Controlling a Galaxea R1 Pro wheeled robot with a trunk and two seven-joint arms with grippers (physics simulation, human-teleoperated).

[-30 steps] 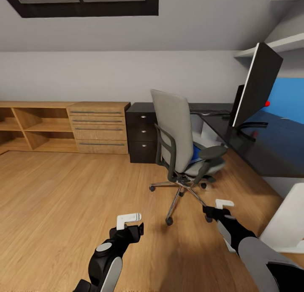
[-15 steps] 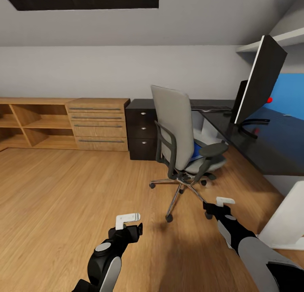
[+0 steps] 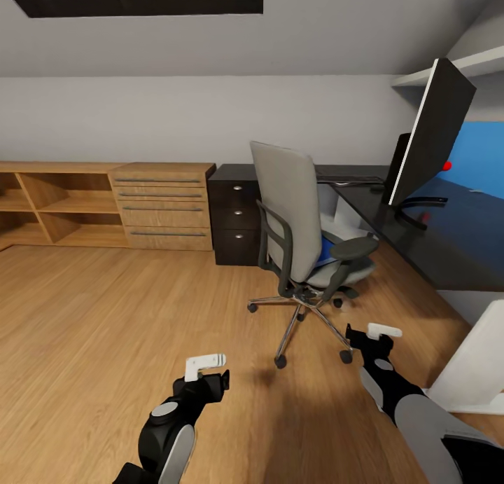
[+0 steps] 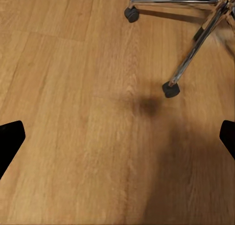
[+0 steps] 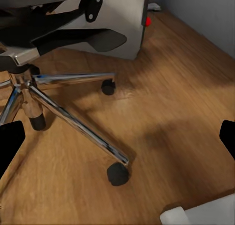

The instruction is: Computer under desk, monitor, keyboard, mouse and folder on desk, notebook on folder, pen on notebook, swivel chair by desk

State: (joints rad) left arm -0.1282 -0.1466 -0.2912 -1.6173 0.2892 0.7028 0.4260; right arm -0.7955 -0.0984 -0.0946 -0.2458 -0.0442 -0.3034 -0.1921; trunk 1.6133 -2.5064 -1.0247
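The grey swivel chair stands on the wood floor with its back toward me, beside the black desk. A blue folder lies on its seat, mostly hidden by the backrest and armrest. The wide monitor stands on the desk, seen edge-on. A slim dark keyboard lies on the desk's far part. The light grey computer sits under the desk behind the chair. My left gripper is open over bare floor, and my right gripper is open near the chair's chrome base.
A dark three-drawer pedestal ends the desk. A light wood cabinet and open shelves line the far wall. A white panel stands at the right by my right arm. Casters lie close ahead.
The view first shifted as the camera moved. Since then the left gripper has dropped slightly down and left, and the right gripper has moved right and a little forward. Chair unmoved.
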